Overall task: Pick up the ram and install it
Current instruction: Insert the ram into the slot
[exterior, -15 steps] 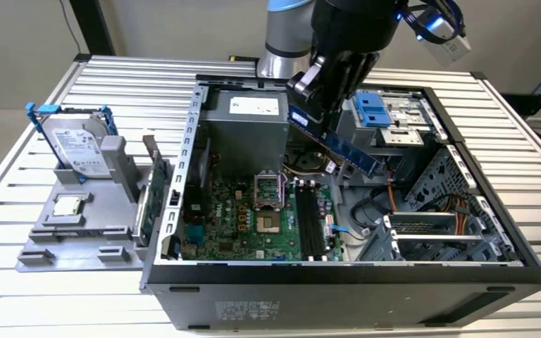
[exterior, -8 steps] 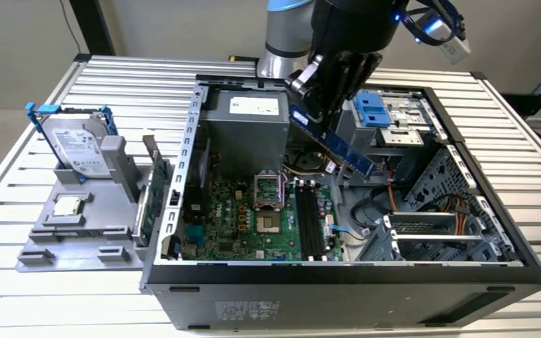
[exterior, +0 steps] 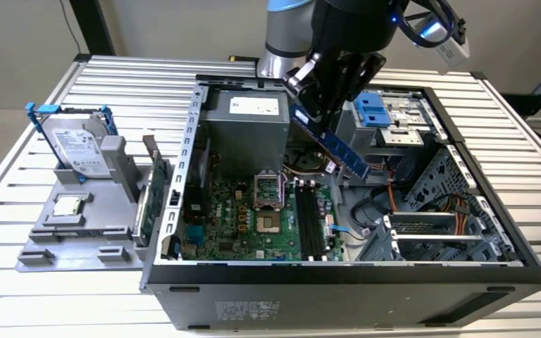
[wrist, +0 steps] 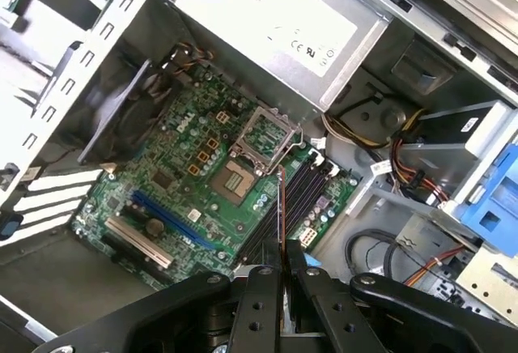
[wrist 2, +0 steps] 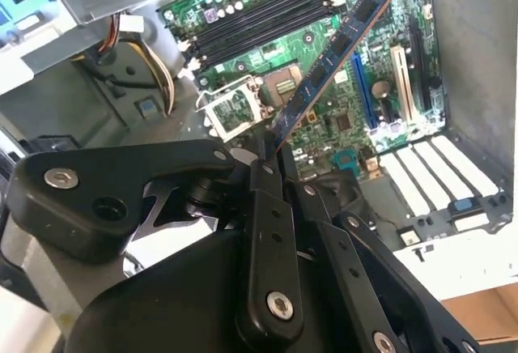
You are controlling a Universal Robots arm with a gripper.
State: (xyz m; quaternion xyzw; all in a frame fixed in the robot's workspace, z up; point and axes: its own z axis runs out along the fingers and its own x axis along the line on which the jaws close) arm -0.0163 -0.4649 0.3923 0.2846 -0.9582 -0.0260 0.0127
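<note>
At the exterior view's left, on the slatted metal desk (exterior: 54,303), a grey plastic fixture (exterior: 82,232) carries a silver hard drive in a blue frame (exterior: 73,144) and a small square processor chip (exterior: 67,205). Next comes the open dark metal computer case (exterior: 346,289), lying on its side, with the large green motherboard (exterior: 233,218) on its floor and a grey box-shaped power supply (exterior: 242,137) behind it. The long black plastic memory slots (exterior: 310,224) run along the board's right part (they look unfilled, as far as I can judge).

Above them the arm's black hand (exterior: 310,95) is clenched partway along the ram (exterior: 337,148), a long, narrow blue-green board with dark chips. It hangs in the air, slanting down toward the exterior view's right, clear of slots and board. In the second wrist view the hand (wrist 2: 267,157) hides the near end and the ram (wrist 2: 332,53) reaches out over the motherboard. Farther right sit a blue plastic drive bracket (exterior: 374,111) and loose cables (exterior: 421,204).

The risks, as I judge them: gripped at one spot only, the stick could pivot in the hand. Brought down tilted, one corner would meet the slot first and jam or bend. A closed latch or a reversed notch would block seating, and nearby cables could snag it.
</note>
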